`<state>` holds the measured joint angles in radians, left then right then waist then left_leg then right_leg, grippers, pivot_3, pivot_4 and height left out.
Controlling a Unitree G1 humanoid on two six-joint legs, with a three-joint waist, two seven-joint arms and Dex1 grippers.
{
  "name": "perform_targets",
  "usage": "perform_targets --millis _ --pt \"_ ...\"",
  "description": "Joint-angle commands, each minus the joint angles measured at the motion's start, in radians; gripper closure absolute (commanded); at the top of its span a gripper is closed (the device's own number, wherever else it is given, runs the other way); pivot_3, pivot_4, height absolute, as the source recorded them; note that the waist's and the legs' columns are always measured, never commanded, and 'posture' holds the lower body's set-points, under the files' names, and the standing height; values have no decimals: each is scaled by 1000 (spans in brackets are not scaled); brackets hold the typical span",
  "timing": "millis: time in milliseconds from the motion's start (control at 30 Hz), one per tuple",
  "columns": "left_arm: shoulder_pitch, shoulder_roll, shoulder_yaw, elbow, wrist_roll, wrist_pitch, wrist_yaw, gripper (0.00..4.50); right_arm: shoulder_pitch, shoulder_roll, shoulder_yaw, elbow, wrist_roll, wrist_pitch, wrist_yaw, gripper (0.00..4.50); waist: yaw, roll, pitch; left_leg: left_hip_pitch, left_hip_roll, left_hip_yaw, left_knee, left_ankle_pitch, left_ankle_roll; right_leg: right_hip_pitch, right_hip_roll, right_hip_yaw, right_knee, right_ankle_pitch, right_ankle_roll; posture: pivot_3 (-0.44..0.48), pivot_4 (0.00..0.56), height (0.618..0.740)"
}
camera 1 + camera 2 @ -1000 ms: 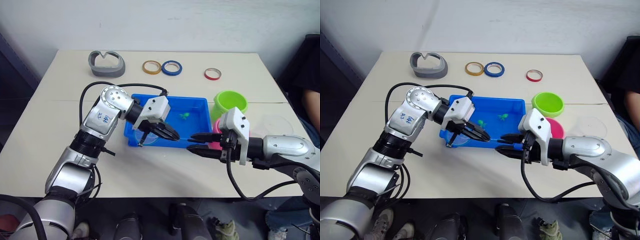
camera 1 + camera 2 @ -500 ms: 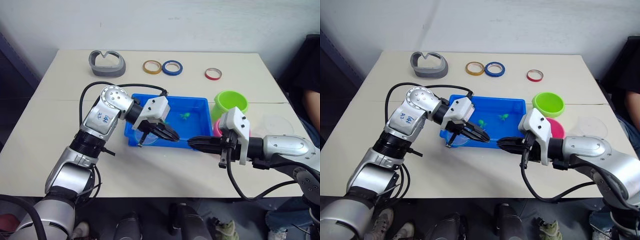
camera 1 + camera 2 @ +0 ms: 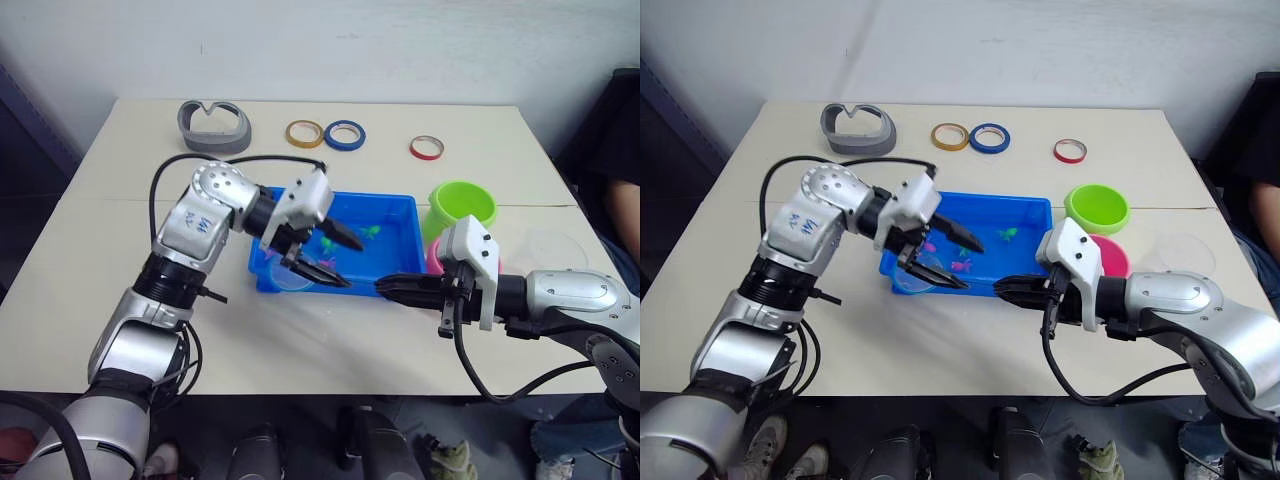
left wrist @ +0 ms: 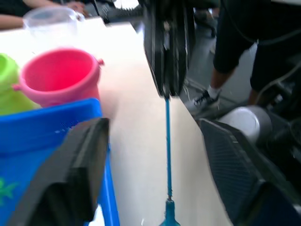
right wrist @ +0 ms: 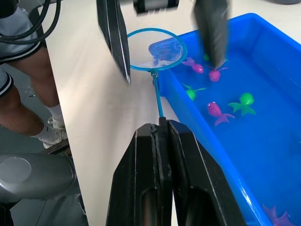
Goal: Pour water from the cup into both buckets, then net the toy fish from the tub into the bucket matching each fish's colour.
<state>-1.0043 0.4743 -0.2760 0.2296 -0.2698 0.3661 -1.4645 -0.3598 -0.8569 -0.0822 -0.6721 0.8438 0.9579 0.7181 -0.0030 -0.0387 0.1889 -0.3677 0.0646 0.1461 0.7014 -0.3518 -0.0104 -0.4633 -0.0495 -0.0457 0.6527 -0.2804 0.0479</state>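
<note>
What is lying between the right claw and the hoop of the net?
In the right wrist view, only the thin blue net handle runs from the shut right claw to the hoop, above bare table beside the tub.

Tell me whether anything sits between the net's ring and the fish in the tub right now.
Yes. The left gripper, fingers spread, straddles the net's ring at the blue tub's near rim. One finger hangs over the water above a pink fish, crowding the net's way in.
</note>
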Motion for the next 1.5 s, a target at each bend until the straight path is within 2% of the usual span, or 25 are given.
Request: perform_targets --millis 33,200,300,467,767,1000,1133,1267,1500 --pt "-137 119 176 30 -117 169 -8 898 18 -34 -23 -49 -11 -24 9 4500 -4 0 0 0 0 0 0 0 0 0 0 0 0 0 0 0 150 727" --pt "-171 253 229 194 -40 88 36 898 33 -72 -38 -36 -68 -49 0 4500 -2 3 0 2 0 1 -1 0 -1 -1 1 -3 1 0 0 0 150 727" --pt "-168 302 250 275 -9 31 64 898 18 -82 -39 0 -131 -81 -18 4500 0 2 0 1 0 1 0 1 0 -1 1 -5 1 0 0 0 150 727" --pt "-98 359 280 266 -19 29 59 898 -17 -97 -32 62 -236 -151 -28 4500 0 3 0 0 0 2 0 0 0 -1 1 -5 0 0 1 0 150 727" --pt "78 363 324 94 -81 100 92 898 -64 -171 -2 122 -394 -268 38 4500 0 3 0 -1 0 2 0 0 0 -2 0 -4 0 0 1 0 150 727" --pt "104 358 333 47 -110 121 101 898 -30 -314 39 203 -594 -493 151 4500 0 3 0 0 0 3 0 0 0 -2 0 -4 0 0 1 0 150 727" --pt "137 386 301 1 -104 142 72 898 -27 -340 62 249 -699 -630 180 4500 -5 3 0 0 0 5 0 0 0 -2 1 -4 0 0 1 0 150 727" --pt "178 383 288 -54 -107 136 60 898 -50 -372 107 305 -845 -768 198 4500 -7 3 1 1 0 5 0 1 -2 -2 1 -4 1 0 1 0 150 727" --pt "186 361 279 -73 -123 119 45 898 -94 -371 151 384 -989 -955 219 4500 -8 3 1 2 0 8 2 1 -2 -2 1 -3 3 0 1 0 150 727"
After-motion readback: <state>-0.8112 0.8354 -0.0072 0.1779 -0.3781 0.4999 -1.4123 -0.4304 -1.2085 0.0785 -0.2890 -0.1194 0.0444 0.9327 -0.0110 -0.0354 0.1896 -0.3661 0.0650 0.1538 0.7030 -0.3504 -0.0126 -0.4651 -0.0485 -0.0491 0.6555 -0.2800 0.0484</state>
